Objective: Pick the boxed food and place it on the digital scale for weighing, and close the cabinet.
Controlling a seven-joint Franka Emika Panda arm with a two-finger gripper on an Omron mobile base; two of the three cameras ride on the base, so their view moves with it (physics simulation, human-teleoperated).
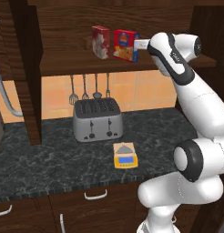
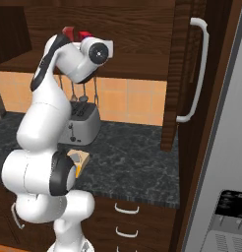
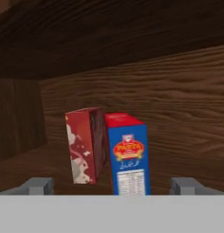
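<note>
Jaws: spread wide, nothing held; gripper (image 3: 112, 186) faces boxed food (image 3: 127, 154). Location: cabinet (image 1: 132, 63) shelf, upright, just beside red-and-white box (image 3: 84, 145), blue narrow side toward hand. Handling, judged: light, rigid cardboard, crushable, smooth. Grip: across the narrow width, mid-height.

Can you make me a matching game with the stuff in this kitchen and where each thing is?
Things:
1. wide red box with a blue side
2. small flat yellow scale with a grey top
3. silver toaster
4. open two-finger gripper

Places:
A. at the counter's back, under the hanging utensils
B. on the cabinet shelf
C. on the counter, in front of the toaster
D. facing the boxes

Pairs: 1-B, 2-C, 3-A, 4-D
</note>
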